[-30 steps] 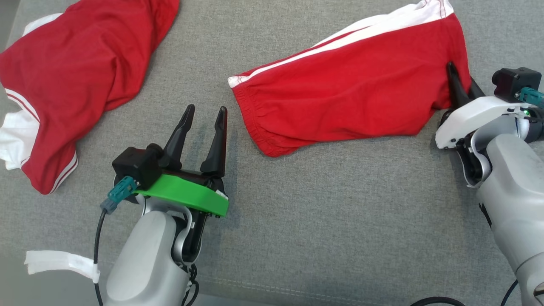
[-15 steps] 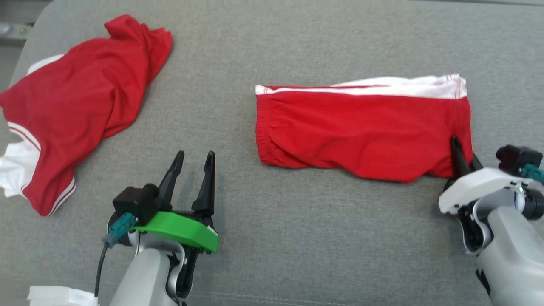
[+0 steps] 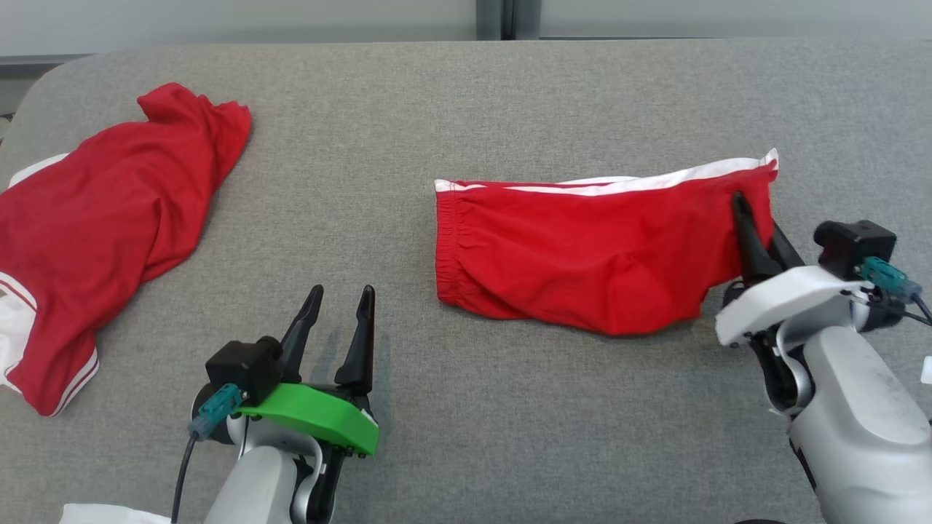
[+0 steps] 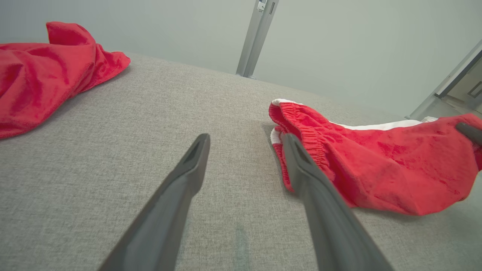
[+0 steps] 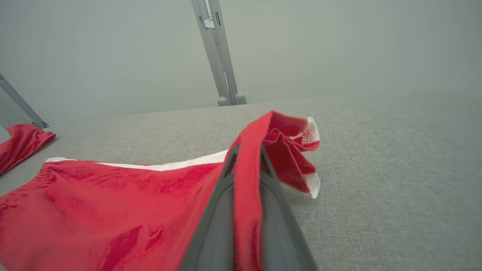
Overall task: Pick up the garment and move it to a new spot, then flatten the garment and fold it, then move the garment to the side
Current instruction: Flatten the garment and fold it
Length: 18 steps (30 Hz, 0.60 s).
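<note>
Spare red shirt (image 3: 109, 240) lies crumpled well left of left hand (image 3: 342, 292), path clear. Left hand spread wide, empty, over grey counter (image 3: 510, 407). Red shorts (image 3: 575, 255) just right of it: white side stripe, rumpled, flat-ish. Right hand (image 3: 753, 218) pinches their right end, lifted slightly.

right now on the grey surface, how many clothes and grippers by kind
shorts: 1
other red garment: 1
grippers: 2, the left gripper open, the right gripper shut on the shorts
total: 4
</note>
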Tool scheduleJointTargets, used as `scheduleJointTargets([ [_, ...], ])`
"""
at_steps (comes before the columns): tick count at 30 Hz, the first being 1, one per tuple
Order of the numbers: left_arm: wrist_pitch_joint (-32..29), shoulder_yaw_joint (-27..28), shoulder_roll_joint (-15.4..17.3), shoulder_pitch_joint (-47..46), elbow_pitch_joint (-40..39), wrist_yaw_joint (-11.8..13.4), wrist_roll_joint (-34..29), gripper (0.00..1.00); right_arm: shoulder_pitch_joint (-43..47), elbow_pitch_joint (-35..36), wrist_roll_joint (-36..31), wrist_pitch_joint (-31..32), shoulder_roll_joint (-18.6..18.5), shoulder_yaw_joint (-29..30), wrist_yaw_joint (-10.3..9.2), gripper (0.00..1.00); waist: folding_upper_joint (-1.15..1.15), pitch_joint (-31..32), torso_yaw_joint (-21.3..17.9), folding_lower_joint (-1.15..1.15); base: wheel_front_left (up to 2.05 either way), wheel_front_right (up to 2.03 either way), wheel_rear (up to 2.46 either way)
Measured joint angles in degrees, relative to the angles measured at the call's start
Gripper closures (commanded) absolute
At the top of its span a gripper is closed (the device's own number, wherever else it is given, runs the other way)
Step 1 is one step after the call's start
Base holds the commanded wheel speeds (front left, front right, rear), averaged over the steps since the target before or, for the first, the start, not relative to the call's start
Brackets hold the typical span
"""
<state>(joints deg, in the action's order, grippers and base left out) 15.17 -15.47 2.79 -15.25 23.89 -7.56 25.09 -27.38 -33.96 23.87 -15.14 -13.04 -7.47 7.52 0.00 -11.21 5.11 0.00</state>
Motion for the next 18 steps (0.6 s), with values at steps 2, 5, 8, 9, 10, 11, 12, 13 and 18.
scheduleJointTargets([
  [2, 0.00, -0.43, 0.00, 0.01, 0.19, 0.00, 0.10, 0.00, -1.46, 1.37, -0.43, 0.00, 0.47, -3.12, 0.00, 1.00, 0.00, 0.12, 0.43, 0.00, 0.00, 0.00, 0.00],
  [5, 0.00, -1.20, -0.01, 0.05, 0.51, 0.00, 0.46, 0.00, -3.99, 2.67, -0.71, 0.00, 1.78, -9.11, 0.00, 1.00, 0.00, 0.25, 1.50, 0.00, 0.00, 0.00, 0.00],
  [8, 0.00, -1.91, 0.02, 0.30, 0.76, 0.00, 1.02, 0.00, -5.92, 2.72, -0.73, 0.00, 3.10, -15.90, 0.00, 1.00, 0.00, 0.49, 2.89, 0.00, 0.00, 0.00, 0.00],
  [9, 0.00, -2.13, 0.00, 0.40, 0.80, 0.00, 1.11, 0.00, -6.35, 2.42, -0.52, 0.01, 3.56, -18.08, 0.00, 1.00, 0.00, 0.60, 3.41, 0.00, 0.00, 0.00, 0.00],
  [10, 0.00, -2.24, 0.00, 0.55, 0.84, 0.00, 1.25, 0.00, -6.67, 1.91, 0.02, 0.01, 4.07, -20.09, 0.01, 1.00, 0.00, 0.72, 3.98, 0.00, 0.00, 0.00, 0.00],
  [11, 0.01, -2.30, 0.00, 0.72, 0.93, 0.00, 1.44, 0.00, -6.98, 1.11, 0.37, 0.01, 4.46, -22.12, 0.01, 1.00, 0.00, 0.85, 4.54, 0.00, 0.00, 0.00, 0.00],
  [12, 0.01, -2.43, 0.01, 0.92, 1.03, 0.00, 1.63, 0.00, -7.16, 0.29, 0.67, 0.01, 4.75, -24.10, 0.01, 1.00, 0.00, 0.99, 5.13, 0.00, 0.00, 0.00, 0.00],
  [13, 0.00, -2.54, 0.02, 1.16, 1.11, 0.00, 1.71, 0.00, -7.32, -0.62, 1.18, 0.01, 5.00, -25.75, 0.00, 1.00, 0.00, 1.13, 5.71, 0.00, 0.00, 0.00, 0.00],
  [18, 0.01, -2.59, 0.01, 1.88, 1.37, 0.00, 2.14, 0.00, -8.21, -5.89, 3.42, 0.01, 5.86, -32.39, 0.01, 0.82, 0.00, 1.72, 8.46, 0.00, 0.00, 0.00, 0.00],
])
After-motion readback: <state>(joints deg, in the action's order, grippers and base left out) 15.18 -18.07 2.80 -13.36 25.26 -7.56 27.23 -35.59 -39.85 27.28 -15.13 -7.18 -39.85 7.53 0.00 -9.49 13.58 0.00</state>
